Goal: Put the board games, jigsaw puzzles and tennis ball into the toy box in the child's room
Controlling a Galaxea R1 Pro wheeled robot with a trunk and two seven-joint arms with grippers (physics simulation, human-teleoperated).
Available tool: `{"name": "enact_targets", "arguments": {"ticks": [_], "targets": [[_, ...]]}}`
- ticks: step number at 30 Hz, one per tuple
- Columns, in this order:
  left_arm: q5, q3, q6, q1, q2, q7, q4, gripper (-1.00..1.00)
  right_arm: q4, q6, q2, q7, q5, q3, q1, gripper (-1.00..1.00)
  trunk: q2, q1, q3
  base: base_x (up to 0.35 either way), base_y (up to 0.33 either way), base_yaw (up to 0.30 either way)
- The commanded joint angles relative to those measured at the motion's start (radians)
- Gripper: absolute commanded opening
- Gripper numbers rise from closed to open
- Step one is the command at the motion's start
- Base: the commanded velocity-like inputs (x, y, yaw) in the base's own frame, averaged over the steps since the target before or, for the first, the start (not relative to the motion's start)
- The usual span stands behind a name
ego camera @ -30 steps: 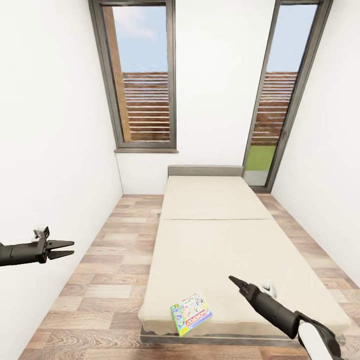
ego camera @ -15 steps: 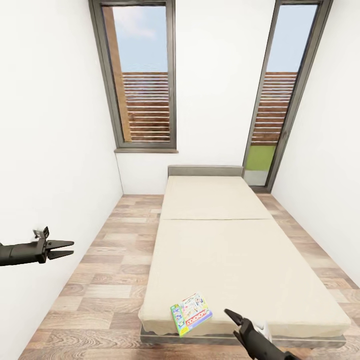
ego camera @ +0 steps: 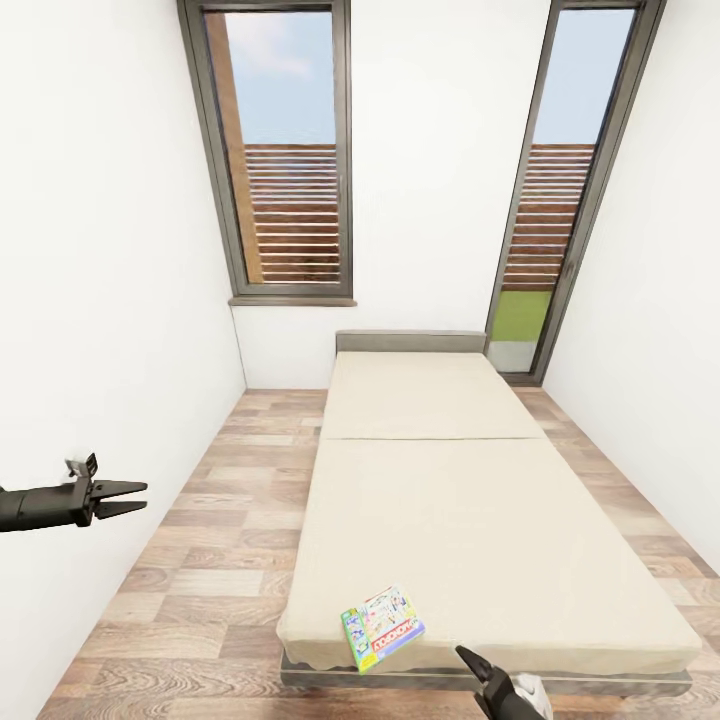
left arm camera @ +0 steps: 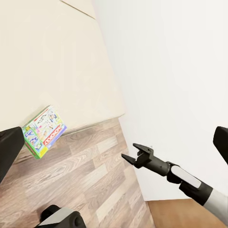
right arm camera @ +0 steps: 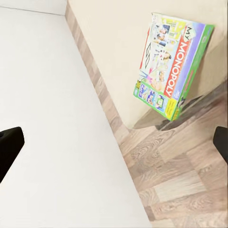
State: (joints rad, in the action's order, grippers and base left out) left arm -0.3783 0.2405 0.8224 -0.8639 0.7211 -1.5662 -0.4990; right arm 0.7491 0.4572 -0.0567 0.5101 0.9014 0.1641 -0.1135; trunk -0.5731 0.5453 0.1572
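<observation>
Head view, left to right: left gripper [ego camera: 128, 497] held out over the wood plank floor [ego camera: 200, 560] beside the white wall, jaws parted, nothing between them. Bed [ego camera: 440, 500] fills the middle of the room, headboard under the two tall windows. One board game [ego camera: 382, 627], green-edged, white and red, lies flat at the bed's foot edge near its left corner, one corner jutting slightly over the edge. Right gripper [ego camera: 474, 665] sits low, just past the foot edge of the bed and to the right of the box, not touching it; from this angle cannot tell how its jaws stand. Nothing lies between the right gripper and the box. Left wrist view shows the same box [left arm camera: 43, 131] at the mattress edge above the floor, and the right gripper [left arm camera: 132, 154] across the floor with its fingers spread and empty. Right wrist view gives the box lid [right arm camera: 173, 66] up close: "MY MONOPOLY" print legible, green side wall, box overhanging the grey bed frame [right arm camera: 190, 111].
</observation>
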Motion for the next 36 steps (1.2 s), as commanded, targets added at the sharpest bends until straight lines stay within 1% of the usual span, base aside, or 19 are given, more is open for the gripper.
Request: {"name": "enact_targets", "arguments": {"ticks": [1,7,8,9,14,19,30,36], "targets": [[-0.004,0.007,0.011,-0.001,0.001,-0.005,0.0,1.0,-0.009,-0.004,0.0,0.001,0.006,0.002,-0.004,1.0,-0.002,0.0,0.002,0.0,0.0,0.0],[-0.004,0.007,0.011,-0.002,0.0,-0.005,0.0,1.0,-0.048,-0.061,-0.005,0.003,0.003,-0.001,-0.042,1.0,-0.002,0.0,0.002,0.0,0.0,0.0],[-0.004,0.007,0.011,-0.002,0.001,-0.005,0.0,1.0,-0.068,-0.071,-0.008,0.003,0.002,-0.002,-0.055,1.0,-0.002,0.0,0.002,0.0,0.0,0.0],[-0.004,0.007,0.011,-0.002,0.001,-0.005,0.0,1.0,-0.068,-0.071,-0.008,0.003,0.002,-0.002,-0.055,1.0,-0.002,0.0,0.002,0.0,0.0,0.0],[-0.005,0.006,0.011,-0.001,0.003,-0.005,0.0,1.0,-0.15,-0.083,-0.026,0.01,0.001,-0.003,-0.095,1.0,-0.002,0.0,0.002,0.0,0.0,0.0],[-0.006,0.006,0.011,-0.001,0.003,-0.005,0.0,1.0,-0.206,-0.085,-0.041,0.014,0.001,-0.002,-0.133,1.0,-0.002,0.0,0.002,0.0,0.0,0.0],[-0.007,0.005,0.011,-0.001,0.004,-0.005,0.0,1.0,-0.23,-0.079,-0.047,0.018,0.001,-0.003,-0.181,1.0,-0.002,0.0,0.002,0.0,0.0,0.0],[-0.008,0.005,0.011,-0.001,0.004,-0.005,0.0,1.0,-0.234,-0.072,-0.047,0.019,0.001,-0.003,-0.194,1.0,-0.044,0.023,0.021,0.0,0.0,0.0]]}}
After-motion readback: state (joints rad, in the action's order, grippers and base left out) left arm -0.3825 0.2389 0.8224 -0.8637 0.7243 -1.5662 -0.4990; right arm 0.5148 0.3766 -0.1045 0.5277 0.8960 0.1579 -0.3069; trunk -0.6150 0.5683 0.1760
